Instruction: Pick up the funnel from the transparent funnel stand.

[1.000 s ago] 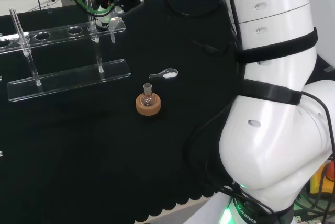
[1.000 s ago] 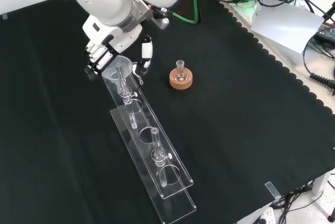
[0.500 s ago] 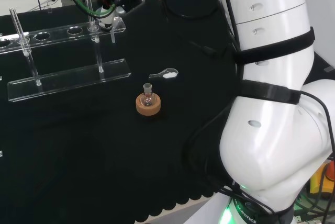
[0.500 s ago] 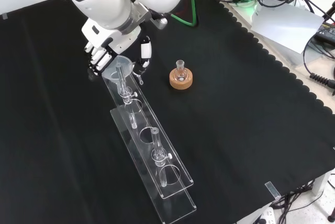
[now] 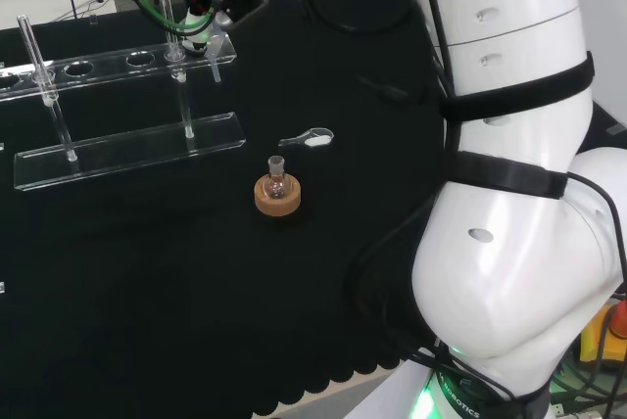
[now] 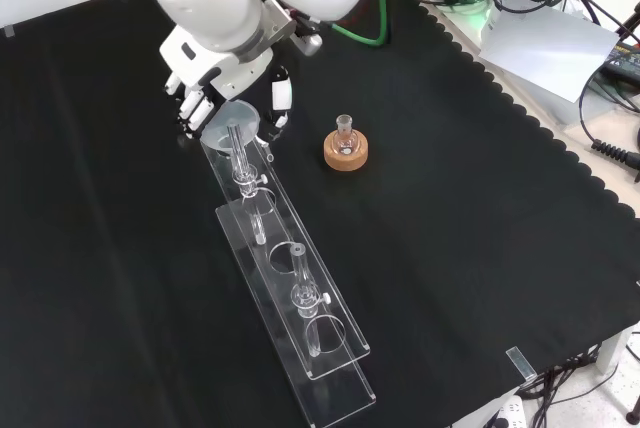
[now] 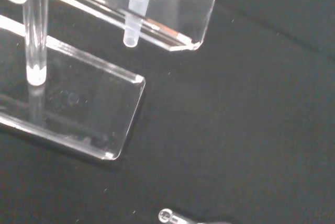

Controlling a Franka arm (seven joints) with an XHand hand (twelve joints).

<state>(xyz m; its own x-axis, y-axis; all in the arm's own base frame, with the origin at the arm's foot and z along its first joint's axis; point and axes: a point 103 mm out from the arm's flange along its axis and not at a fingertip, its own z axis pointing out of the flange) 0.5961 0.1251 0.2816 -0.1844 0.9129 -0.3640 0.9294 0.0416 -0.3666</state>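
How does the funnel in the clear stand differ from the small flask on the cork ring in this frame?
The funnel sits raised in the end hole of the clear stand, its stem hanging free above the base plate; the flask rests low on a cork ring on the cloth. The funnel has a wide open mouth; the flask has a narrow neck. The hand is at the funnel; the flask stands apart, untouched. Both are clear and upright.

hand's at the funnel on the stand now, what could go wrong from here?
1. The funnel sits in the end hole of the transparent funnel stand, its stem through the shelf; a tilted lift could catch the stem and drag the stand.
2. The hand works close to the stand's upright post and may knock it.
3. The flask on its cork ring stands close by, within a sideways swing.
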